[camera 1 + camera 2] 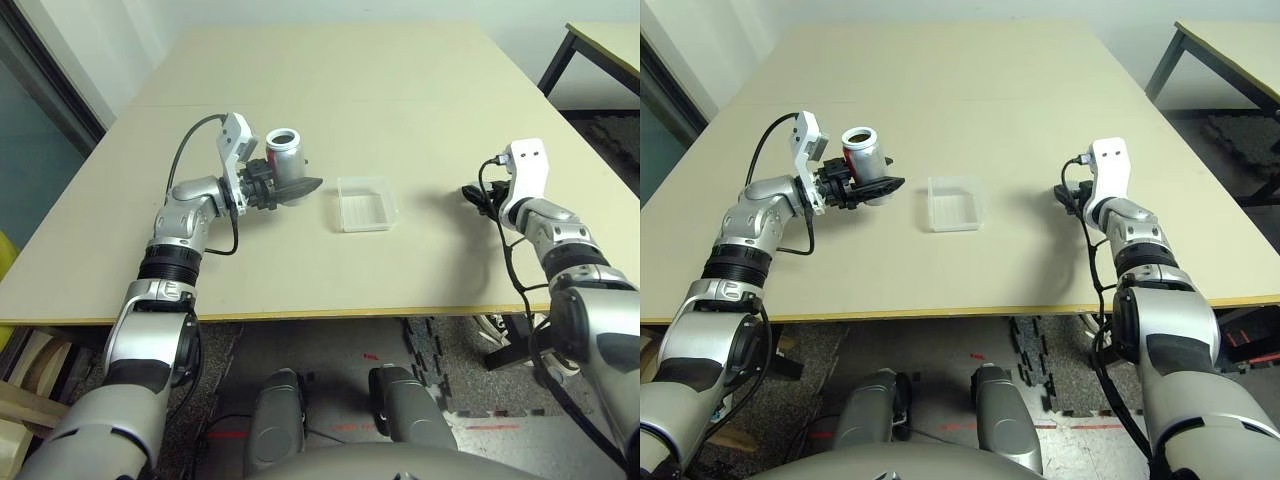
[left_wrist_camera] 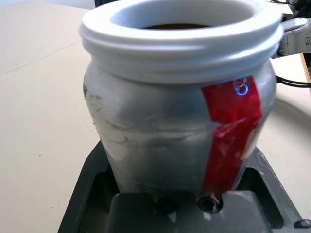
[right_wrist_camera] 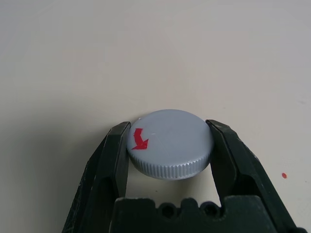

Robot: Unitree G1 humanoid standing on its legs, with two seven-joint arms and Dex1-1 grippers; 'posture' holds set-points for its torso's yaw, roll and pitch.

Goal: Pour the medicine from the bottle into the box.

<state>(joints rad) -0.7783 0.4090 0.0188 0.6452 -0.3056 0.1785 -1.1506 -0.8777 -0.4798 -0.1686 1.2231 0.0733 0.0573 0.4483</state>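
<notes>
The pale beige table [image 1: 300, 80] carries everything, and a second table [image 1: 610, 45] stands off past its far right corner. Over the left part of the tabletop, roughly midway between near and far edge, the left gripper [image 1: 300, 187] is clamped tight on the silver-grey bottle [image 1: 285, 150], holding it upright above the surface. The bottle has no cap on: its white threaded rim [image 2: 180, 34] is open to the air, and a strip of red tape [image 2: 232, 126] runs down its side. Inside the mouth there is something dark brown [image 2: 167, 25] (presumably the medicine, though individual pellets cannot be made out).

Just to the right of the bottle, near the middle of the table, sits the clear plastic box [image 1: 365, 203], flat on the surface and apart from both grippers. Nothing lies in it.

Toward the right edge of the table, the right gripper [image 3: 170, 145] is low at the surface with its black fingers [image 3: 114, 155] on either side of the round grey cap [image 3: 170, 143]. The cap lies flat, a small red arrow [image 3: 139, 139] on its top. The fingers sit close against its ribbed edge, though whether they are gripping or just loosening I cannot tell.
</notes>
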